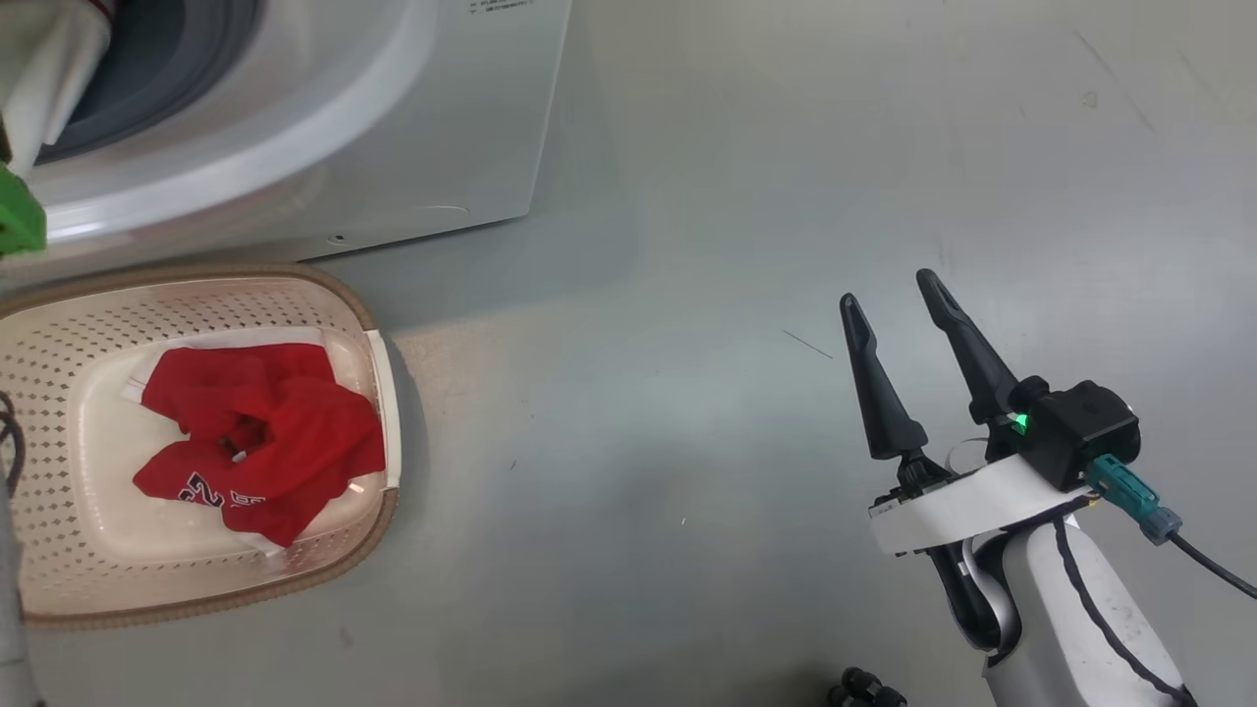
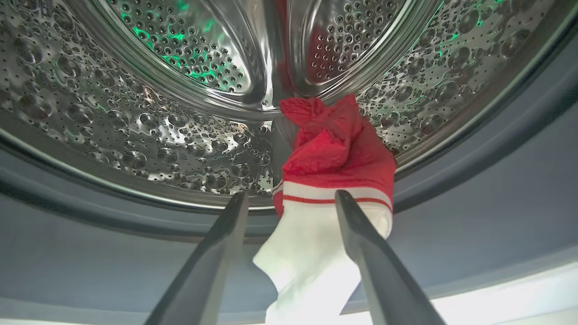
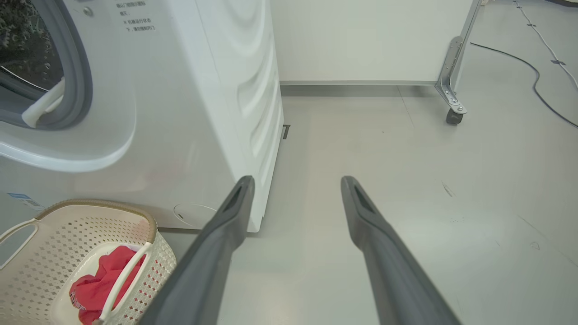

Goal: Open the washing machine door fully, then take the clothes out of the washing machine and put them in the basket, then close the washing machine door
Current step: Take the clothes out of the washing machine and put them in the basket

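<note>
Deep in the mouth of the washing machine (image 1: 393, 147), looking along the left gripper (image 2: 290, 195) into the perforated steel drum (image 2: 171, 135): both dark fingers spread wide, closing on nothing. Straight ahead of the claw, a red garment (image 2: 336, 149) with a white-and-red striped band and a white panel. Hangs from the drum's front lip down over the grey seal (image 2: 474, 216), red end up inside the drum, white end drooping into the gap between the two fingers. Sits nearer the finger on that view's right, partly behind it; cannot tell whether finger and fabric touch. From the head camera, the garment's white end at the machine's opening, upper left. Below it on the grey floor (image 1: 687, 295), just in front of the machine, the cream basket (image 1: 59, 353) with its brown woven-look rim, holding a second red garment (image 1: 285, 432) crumpled on the bottom, white digits showing. Well apart to the right, the right gripper (image 1: 889, 289), fingers likewise parted and empty, pointing out over the floor, far from both garments. Along that gripper's own fingers: the machine's white side, the basket low on the left, a castor leg (image 3: 453, 113) and a dark cable (image 3: 533, 67) towards the far wall
</note>
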